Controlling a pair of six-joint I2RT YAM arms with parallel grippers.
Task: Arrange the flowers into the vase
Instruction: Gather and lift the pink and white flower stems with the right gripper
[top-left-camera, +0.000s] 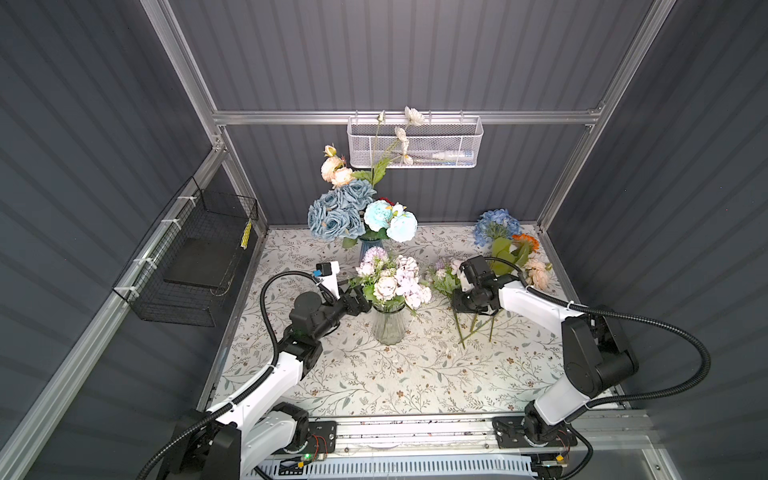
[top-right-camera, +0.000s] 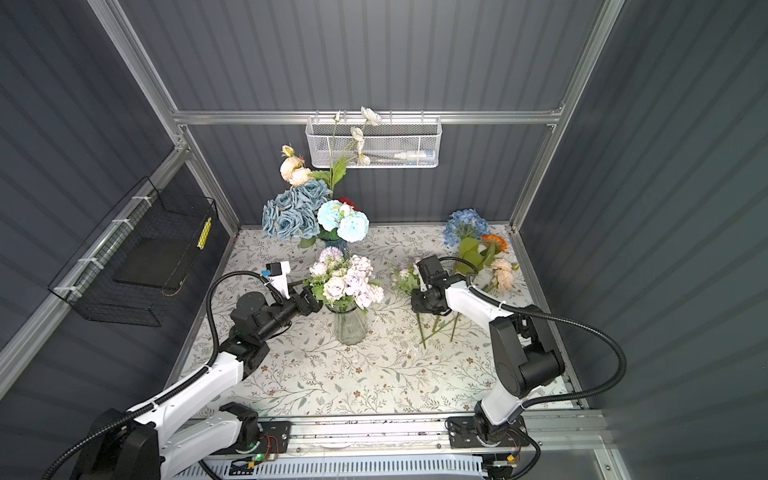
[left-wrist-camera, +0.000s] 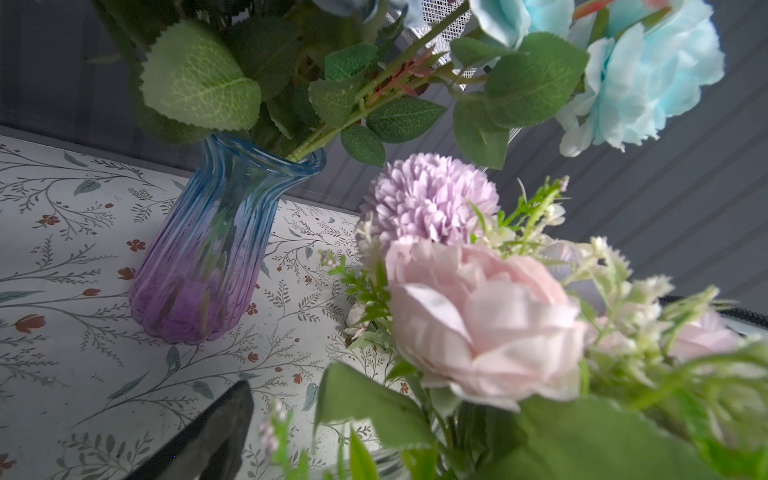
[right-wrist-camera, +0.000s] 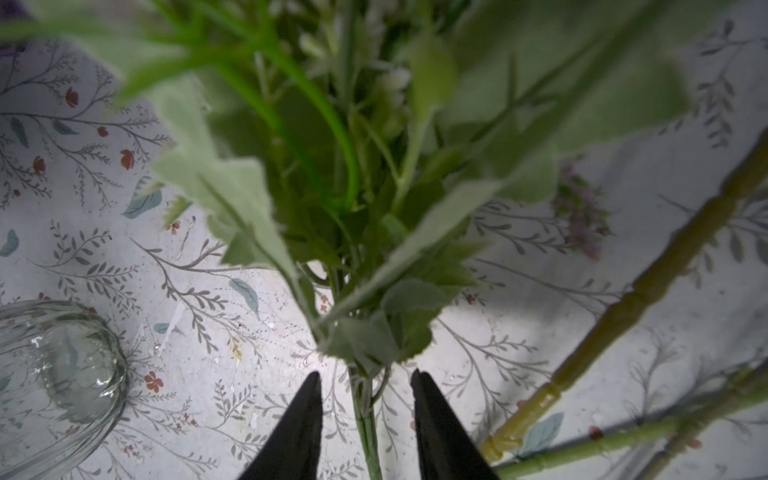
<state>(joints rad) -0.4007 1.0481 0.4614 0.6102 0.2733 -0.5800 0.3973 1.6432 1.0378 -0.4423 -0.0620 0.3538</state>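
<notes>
On the worktop (top-left-camera: 374, 386) stands a clear glass vase (top-left-camera: 388, 328), breakable and easily tipped, holding a lilac bouquet (top-left-camera: 392, 278). The left gripper (top-left-camera: 360, 302) waits beside it, fingers wide. To its right lies a leafy sprig (top-left-camera: 445, 279), likely light and floppy. It is best pinched at its thin bare stem (right-wrist-camera: 365, 409), which the right gripper (right-wrist-camera: 365, 374) straddles, fingers parted.

1. Both top views look from high above the 6 o'clock edge of the table (top-left-camera: 374, 374), down and toward the back wall (top-left-camera: 415, 62) at 12 o'clock. They are far off and share nearly the whole scene.
2. The left wrist view is low and very near the pink flowers (left-wrist-camera: 478, 324), facing the blue vase (left-wrist-camera: 216, 241).
3. The right wrist view looks down at the table from close, through a green bunch (right-wrist-camera: 353, 208).
4. Both top views share the blue vase (top-left-camera: 369, 247) with the left wrist view, and the clear vase (top-left-camera: 388, 328) (right-wrist-camera: 62, 365) with the right.
</notes>
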